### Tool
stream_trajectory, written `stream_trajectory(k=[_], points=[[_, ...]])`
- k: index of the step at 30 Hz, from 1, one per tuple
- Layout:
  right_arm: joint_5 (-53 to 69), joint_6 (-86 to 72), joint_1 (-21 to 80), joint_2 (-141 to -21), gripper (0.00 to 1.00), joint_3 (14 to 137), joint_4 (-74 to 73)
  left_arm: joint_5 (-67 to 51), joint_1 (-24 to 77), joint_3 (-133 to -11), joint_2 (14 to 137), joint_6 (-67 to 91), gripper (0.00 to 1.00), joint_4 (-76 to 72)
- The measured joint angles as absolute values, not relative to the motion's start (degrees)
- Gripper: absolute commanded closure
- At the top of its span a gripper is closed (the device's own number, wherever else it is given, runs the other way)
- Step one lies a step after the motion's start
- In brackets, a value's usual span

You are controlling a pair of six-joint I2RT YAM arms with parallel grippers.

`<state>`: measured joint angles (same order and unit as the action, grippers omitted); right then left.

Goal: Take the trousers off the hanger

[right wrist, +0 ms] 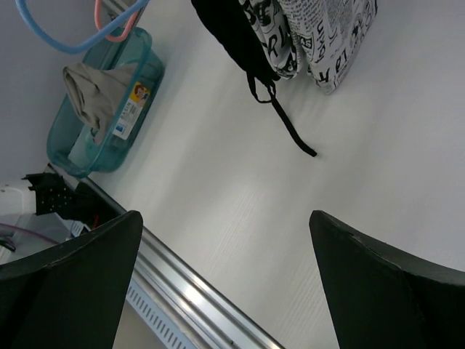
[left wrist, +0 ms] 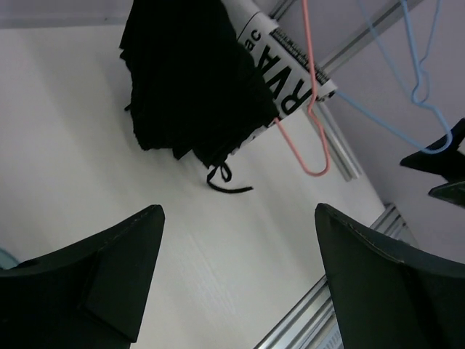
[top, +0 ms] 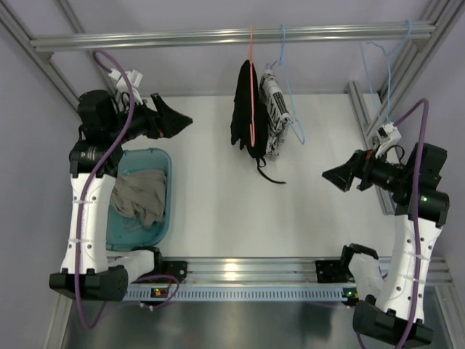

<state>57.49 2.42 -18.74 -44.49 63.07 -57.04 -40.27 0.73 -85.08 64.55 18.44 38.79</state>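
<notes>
Black trousers (top: 243,109) are hanging bunched on the pink-red wire hanger (top: 251,80), at the far middle of the cell. The hanger's hook is sitting over the aluminium rail (top: 145,40) running across the back. A thin black drawstring (top: 270,174) is trailing from the lower edge of the trousers toward the white table (top: 218,211); I cannot tell whether it is touching the surface.

Just to the right of the trousers, and touching them, a black-and-white printed garment (top: 275,120) is hanging on a light blue wire hanger (top: 290,94). A second light blue hanger (top: 389,69) is hanging bare further right along the same rail.

The left gripper (top: 185,121) is hovering left of the trousers, well apart from them and pointing toward them. In its wrist view the two dark fingers (left wrist: 116,269) are standing wide apart with only table between them, gripping nothing.

The right gripper (top: 328,176) is hovering right of the garments and nearer the arm bases, also well apart. Its fingers (right wrist: 392,283) are likewise spreading wide, with nothing between them.

At the near left, beside the left arm, a teal plastic basket (top: 168,193) is holding a crumpled grey-beige cloth (top: 138,196).
</notes>
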Motion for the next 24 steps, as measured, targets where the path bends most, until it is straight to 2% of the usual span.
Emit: stream_trajectory(k=[5, 9, 15, 20, 24], points=[[56.4, 1.0, -18.7, -47.5, 0.01, 66.0, -54.7, -42.4, 2.2, -79.7, 66.1, 30.2, 0.18, 19.9], [55.2, 0.8, -18.6, -50.9, 0.01, 69.9, -53.8, -40.1, 9.0, -71.6, 66.8, 36.7, 0.2, 3.6], [54.5, -1.5, -18.5, -52.9, 0.01, 74.0, -52.7, -34.2, 21.0, -70.8, 72.8, 38.1, 0.2, -8.9], [54.5, -2.8, -18.5, -52.9, 0.01, 76.1, -52.7, -30.4, 24.3, -71.2, 78.7, 40.9, 0.28, -16.0], [54.4, -2.8, -18.5, -52.9, 0.01, 76.9, -53.1, -30.4, 25.6, -71.8, 84.7, 43.9, 0.29, -19.8]])
